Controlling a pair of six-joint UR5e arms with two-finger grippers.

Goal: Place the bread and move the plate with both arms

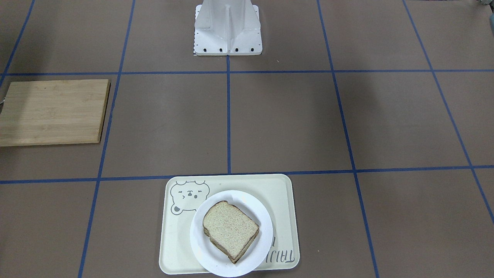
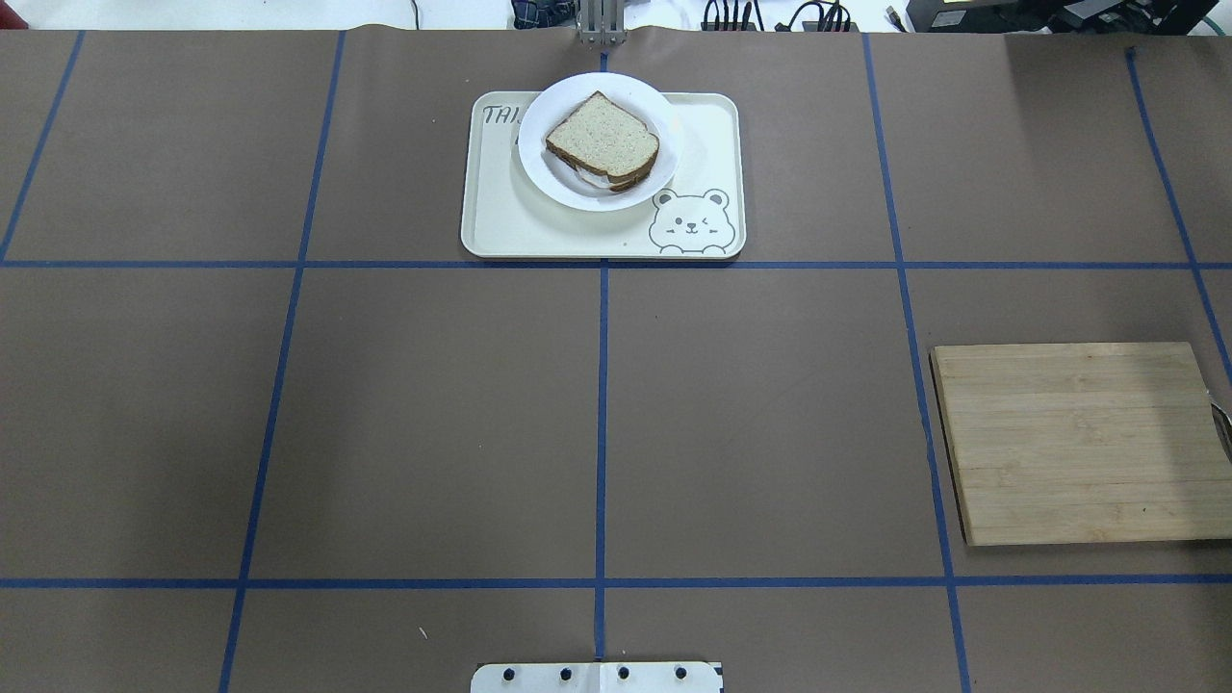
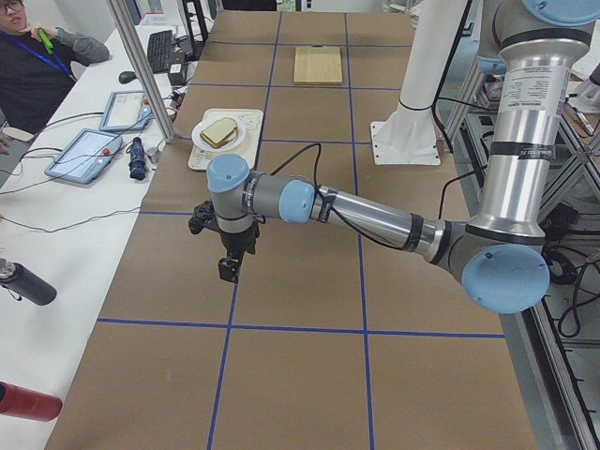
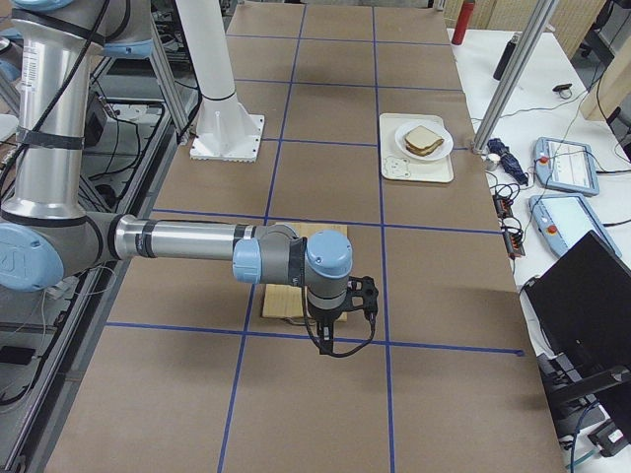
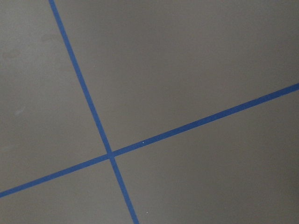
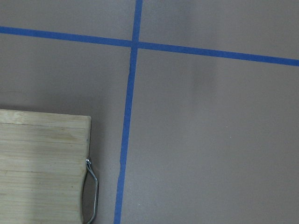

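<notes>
The bread (image 1: 230,227) lies as the top slice of a stack on the white plate (image 1: 247,199), which sits on the cream bear tray (image 1: 278,189). They also show in the overhead view: bread (image 2: 602,135), plate (image 2: 549,178). Both arms are out of the overhead and front views. The left gripper (image 3: 230,270) hangs over bare table at the left end, far from the plate (image 3: 199,141). The right gripper (image 4: 330,340) hangs just past the cutting board, far from the plate (image 4: 406,148). I cannot tell if either gripper is open or shut. Neither wrist view shows fingers.
A wooden cutting board (image 2: 1078,443) with a metal handle (image 6: 91,186) lies on the robot's right side. The white base block (image 1: 227,31) stands at the robot's edge of the table. Blue tape lines grid the brown table. An operator and tablets are beside the table's far edge (image 3: 37,56).
</notes>
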